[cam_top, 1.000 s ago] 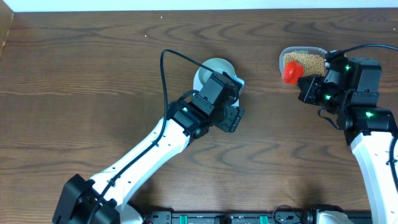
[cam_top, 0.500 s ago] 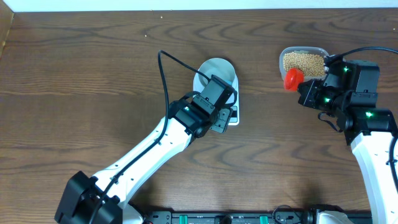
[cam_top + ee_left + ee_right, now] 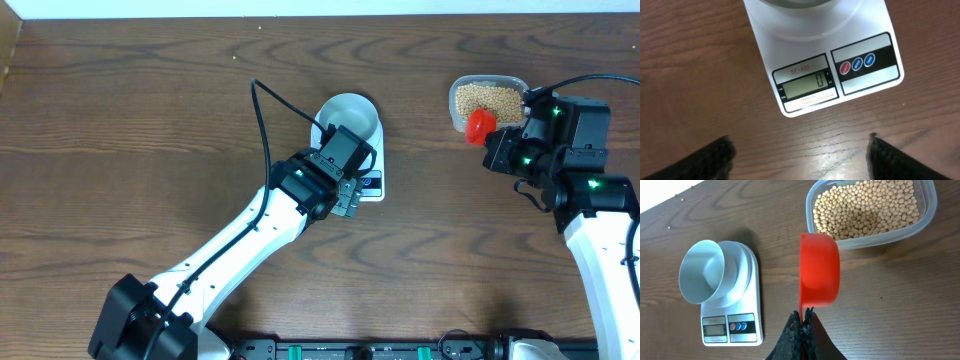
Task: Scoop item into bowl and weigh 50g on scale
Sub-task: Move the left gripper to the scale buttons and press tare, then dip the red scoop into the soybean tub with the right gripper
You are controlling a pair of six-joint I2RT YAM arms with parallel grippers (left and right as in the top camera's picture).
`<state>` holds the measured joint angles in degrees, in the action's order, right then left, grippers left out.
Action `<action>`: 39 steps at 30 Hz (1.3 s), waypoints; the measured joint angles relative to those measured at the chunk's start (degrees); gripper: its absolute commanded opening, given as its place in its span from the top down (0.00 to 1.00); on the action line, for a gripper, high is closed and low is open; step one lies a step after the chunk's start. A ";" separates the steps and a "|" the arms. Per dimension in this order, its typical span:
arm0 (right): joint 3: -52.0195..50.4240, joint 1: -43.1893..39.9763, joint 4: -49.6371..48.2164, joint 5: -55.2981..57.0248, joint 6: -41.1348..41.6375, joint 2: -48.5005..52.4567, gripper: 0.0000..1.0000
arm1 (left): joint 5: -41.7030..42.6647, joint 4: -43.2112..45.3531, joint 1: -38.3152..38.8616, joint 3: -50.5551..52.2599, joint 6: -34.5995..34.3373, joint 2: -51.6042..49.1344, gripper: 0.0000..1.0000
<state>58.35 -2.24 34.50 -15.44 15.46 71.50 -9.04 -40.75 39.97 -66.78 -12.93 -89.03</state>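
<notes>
The pale bowl (image 3: 348, 116) stands on the white scale (image 3: 371, 184); in the left wrist view the scale's display (image 3: 806, 86) reads 0. The bowl (image 3: 702, 271) looks empty in the right wrist view. Tan beans (image 3: 489, 100) fill a clear tub (image 3: 456, 89) at the back right. My left gripper (image 3: 800, 152) is open and empty over bare wood just in front of the scale. My right gripper (image 3: 803, 315) is shut on the handle of a red scoop (image 3: 820, 270), held beside the tub's near edge (image 3: 865, 240).
The dark wooden table (image 3: 150, 120) stretches left and front of the scale. The left arm (image 3: 240, 240) runs diagonally from the front left toward the scale. The right arm (image 3: 600, 230) stands along the right edge. A black rail (image 3: 360, 350) lines the front.
My left gripper has pulled back from the bowl to the left, uncovering the scale's display. My right gripper with the red scoop has shifted slightly right, near the tub.
</notes>
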 measured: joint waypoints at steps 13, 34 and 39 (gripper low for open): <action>0.00 0.00 -0.02 0.35 -0.24 0.00 0.99 | -0.33 -0.02 0.00 0.00 -0.15 0.00 0.00; 11.82 -6.27 7.69 3.10 -3.19 0.15 0.99 | 12.17 -1.27 -10.19 0.00 10.40 6.25 0.01; 17.77 -9.49 8.22 3.30 -5.64 4.59 0.99 | 12.20 -1.53 -10.19 0.00 10.40 6.27 0.01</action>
<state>76.12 -11.73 42.72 -12.14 9.82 76.09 3.16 -42.28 29.78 -66.78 -2.52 -82.76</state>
